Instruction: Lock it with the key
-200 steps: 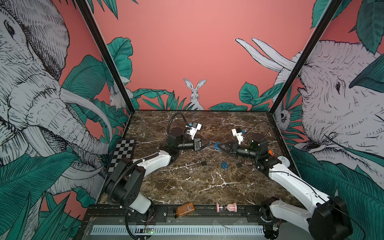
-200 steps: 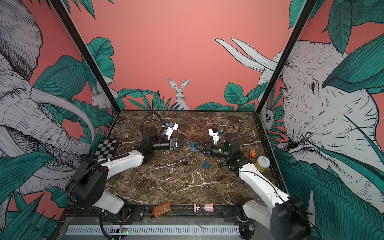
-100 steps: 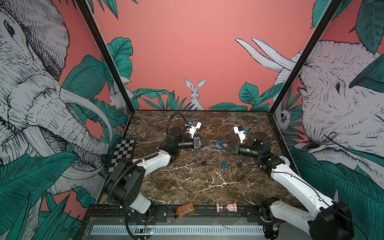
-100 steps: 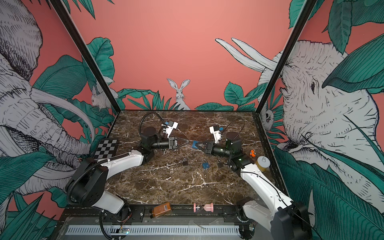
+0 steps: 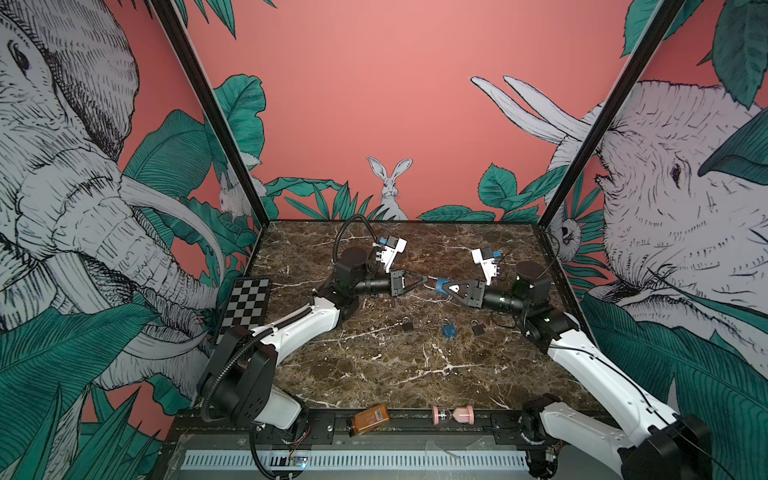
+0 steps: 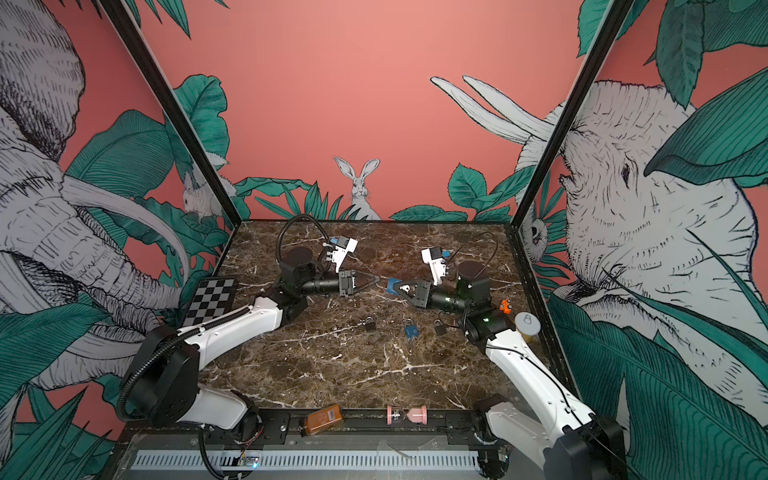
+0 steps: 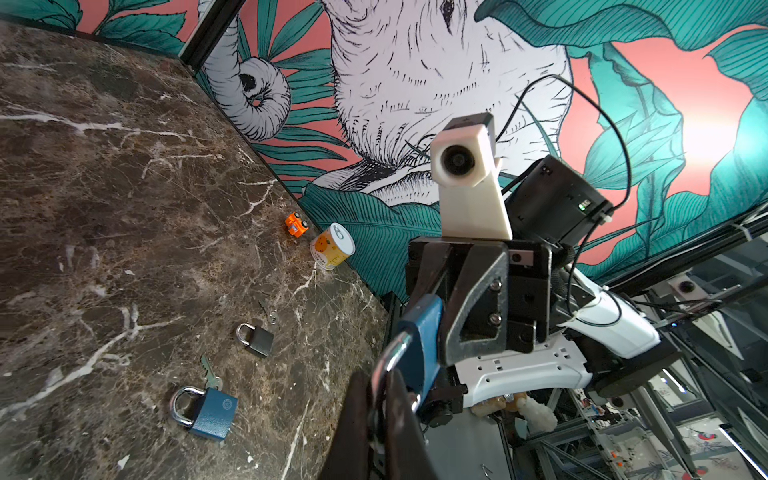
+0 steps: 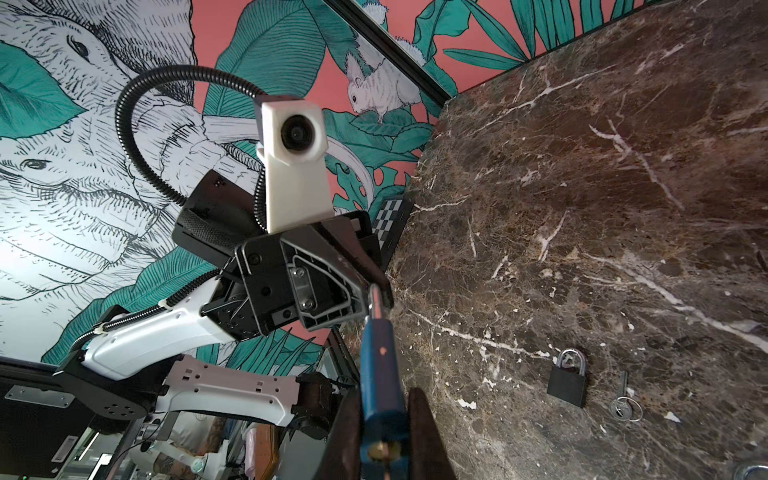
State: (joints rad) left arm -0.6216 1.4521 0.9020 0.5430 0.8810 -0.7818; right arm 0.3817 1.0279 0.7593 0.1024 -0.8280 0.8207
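A blue padlock hangs in the air over the middle of the table, held between both grippers. My right gripper is shut on its blue body, whose brass keyhole end faces the right wrist camera. My left gripper is shut on its silver shackle, fingertips meeting the lock from the left. One key lies on the marble beside a second blue padlock. Another key, on a ring, lies by a black padlock. Neither gripper holds a key.
On the marble below the grippers lie a black padlock, a blue one and another black one. An orange toy car and a can stand by the right wall. A checkerboard, an amber bottle and a pink hourglass lie at the edges.
The right gripper has risen a little and turned slightly, still holding the padlock. The left gripper has stayed at the shackle.
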